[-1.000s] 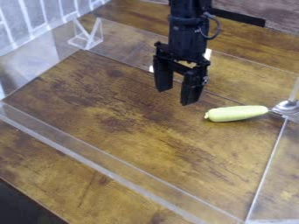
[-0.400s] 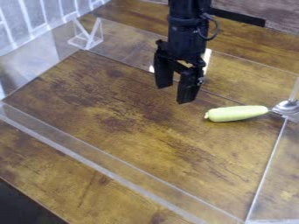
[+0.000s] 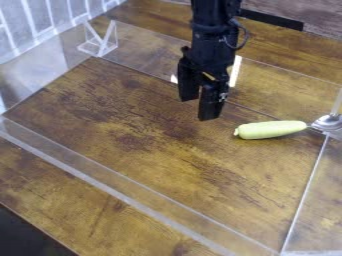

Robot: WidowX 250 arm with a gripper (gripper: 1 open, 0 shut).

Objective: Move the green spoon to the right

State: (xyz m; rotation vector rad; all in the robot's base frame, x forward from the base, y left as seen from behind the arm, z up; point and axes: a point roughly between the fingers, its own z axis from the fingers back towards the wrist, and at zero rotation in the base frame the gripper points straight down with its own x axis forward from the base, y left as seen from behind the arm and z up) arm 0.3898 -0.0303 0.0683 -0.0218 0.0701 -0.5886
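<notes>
The green spoon lies flat on the wooden table near the right edge, its yellow-green handle pointing left and its small silvery end at the far right. My black gripper hangs straight down over the table's middle, to the left of the spoon and clear of it. Its two fingers stand apart with nothing between them, so it is open.
A clear acrylic wall runs along the front and right of the wooden table. A small clear triangular stand sits at the back left. White bars fill the top left corner.
The gripper has rolled a little about its vertical axis, so its fingers now sit closer in line. It has stayed in the same spot. The spoon has not moved.
</notes>
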